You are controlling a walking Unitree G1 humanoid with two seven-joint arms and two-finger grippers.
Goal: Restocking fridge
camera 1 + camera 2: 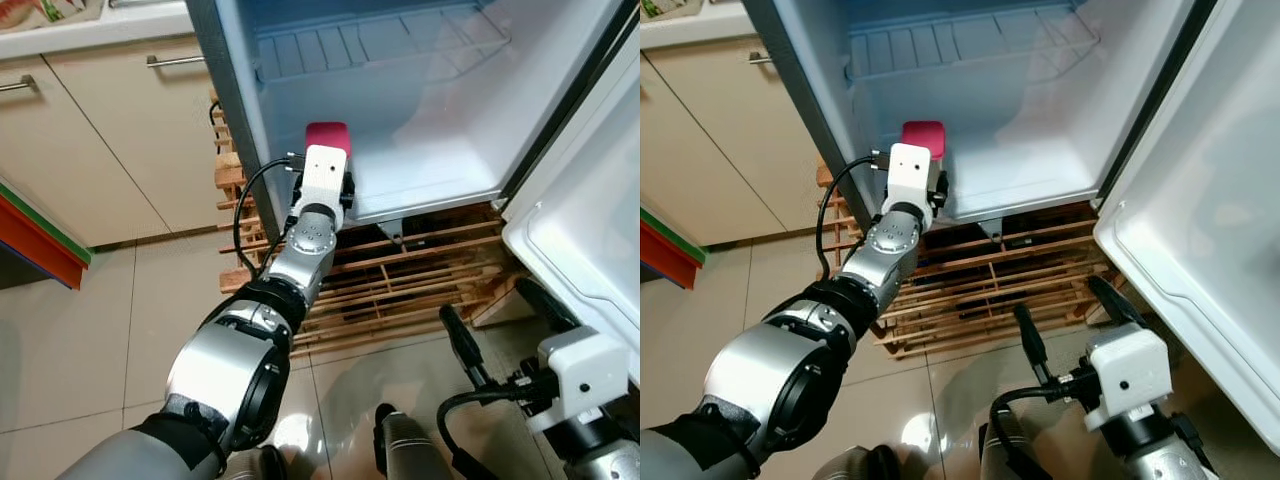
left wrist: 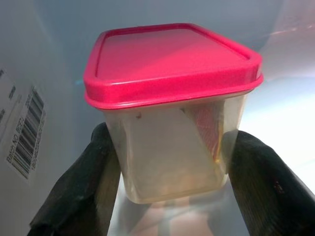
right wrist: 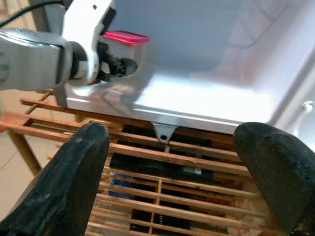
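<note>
Container [image 2: 170, 118] base hidden between left hand [image 2: 172, 182] fingers

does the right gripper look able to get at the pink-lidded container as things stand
Probably not without a big move. The right gripper hangs low over the floor, open, in front of the wooden rack, while the pink-lidded container sits inside the fridge, clamped by the left gripper, whose arm blocks that side.
</note>
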